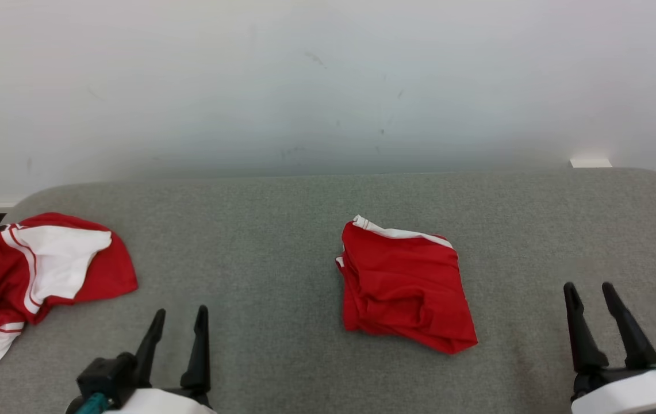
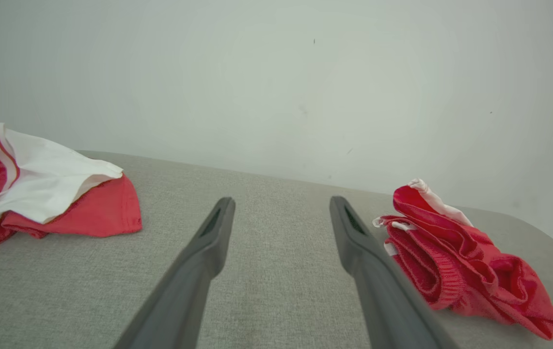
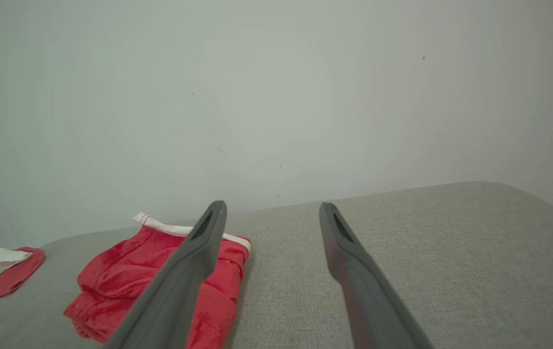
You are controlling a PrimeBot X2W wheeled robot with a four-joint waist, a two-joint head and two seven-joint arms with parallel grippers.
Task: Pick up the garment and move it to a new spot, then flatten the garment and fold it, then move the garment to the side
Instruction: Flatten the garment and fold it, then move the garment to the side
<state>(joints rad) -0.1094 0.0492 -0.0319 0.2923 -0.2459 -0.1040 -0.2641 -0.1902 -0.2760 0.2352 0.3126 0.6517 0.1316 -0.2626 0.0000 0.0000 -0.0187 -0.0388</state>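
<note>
A folded red garment (image 1: 405, 284) with a white band along its far edge lies on the grey padded table (image 1: 282, 241), slightly right of the middle. The left wrist view has the garment (image 2: 455, 261) at the right, the right wrist view has the garment (image 3: 160, 281) at the lower left. My left gripper (image 1: 179, 321) stands open at the lower left, well left of the garment, nothing between its fingers. My right gripper (image 1: 589, 292) stands open at the lower right, apart from the garment, holding nothing.
A crumpled red and white jersey (image 1: 23, 276) lies at the table's left end, also at the left in the left wrist view (image 2: 39, 184). A pale wall (image 1: 328, 86) rises behind the table's far edge. Bare grey surface separates the two garments.
</note>
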